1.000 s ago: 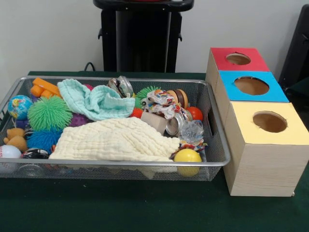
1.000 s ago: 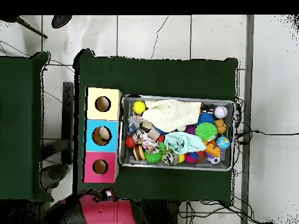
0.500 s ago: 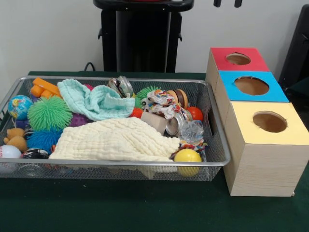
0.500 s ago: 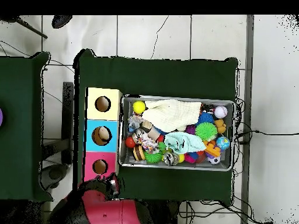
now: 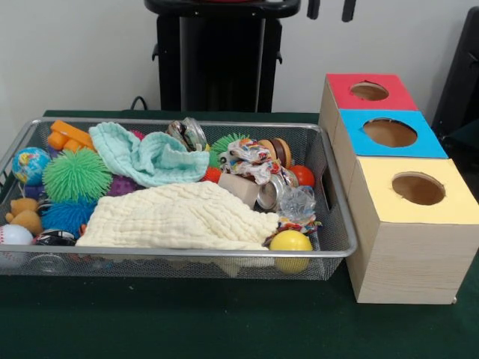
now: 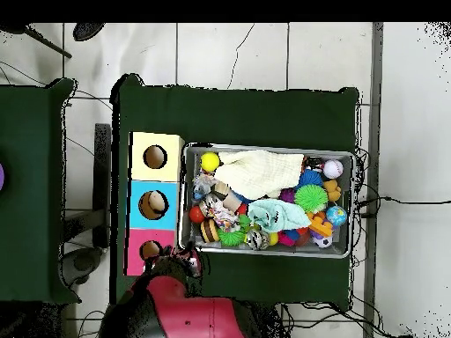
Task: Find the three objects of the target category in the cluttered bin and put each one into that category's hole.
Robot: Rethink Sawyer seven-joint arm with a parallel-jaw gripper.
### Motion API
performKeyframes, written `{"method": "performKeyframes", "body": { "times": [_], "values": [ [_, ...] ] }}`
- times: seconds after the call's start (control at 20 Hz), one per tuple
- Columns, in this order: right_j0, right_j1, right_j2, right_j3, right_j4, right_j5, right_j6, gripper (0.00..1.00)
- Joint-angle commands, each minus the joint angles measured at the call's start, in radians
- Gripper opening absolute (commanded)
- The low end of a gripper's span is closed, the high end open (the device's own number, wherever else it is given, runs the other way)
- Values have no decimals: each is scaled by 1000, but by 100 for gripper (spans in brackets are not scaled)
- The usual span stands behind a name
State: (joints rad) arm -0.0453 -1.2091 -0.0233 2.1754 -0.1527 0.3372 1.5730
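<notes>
While your gripper [image 5: 330,9] shows two separated, empty fingertips at the frame's top edge, the wire bin [image 5: 338,224] sits cluttered lower left.

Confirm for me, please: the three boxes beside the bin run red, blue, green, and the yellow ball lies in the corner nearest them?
Not quite: the front view shows the third box topped yellow, not green. The yellow ball does lie in the bin corner nearest them.

a bulky red robot arm [image 6: 181,317] with black joint sections fills the overhead view at 6 o'clock; two slim black gripper fingertips [image 5: 313,8] show at 12 o'clock in front.
</notes>
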Motion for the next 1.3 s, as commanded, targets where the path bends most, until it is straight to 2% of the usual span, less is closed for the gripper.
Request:
{"method": "performKeyframes", "body": {
  "times": [0.05, 0.2, 0.25, 0.35, 0.4, 0.5, 0.7, 0.95, 1.3],
  "values": [
    [-154, 126, 103, -27, -74, -75, -2, 100],
    [-245, 148, 176, -20, -86, -69, -57, 100],
    [-292, 148, 227, -2, -78, -83, -70, 100],
    [-284, 179, 203, -40, -114, -89, -42, 100],
    [-310, 178, 230, -41, -121, -73, -63, 100],
    [-326, 183, 233, -63, -145, -41, -77, 100],
    [-386, 191, 284, -66, -164, -31, -86, 100],
    [-380, 207, 268, -100, -192, 7, -47, 100],
    [-370, 244, 259, -100, -233, -30, -2, 100]
  ]
}}
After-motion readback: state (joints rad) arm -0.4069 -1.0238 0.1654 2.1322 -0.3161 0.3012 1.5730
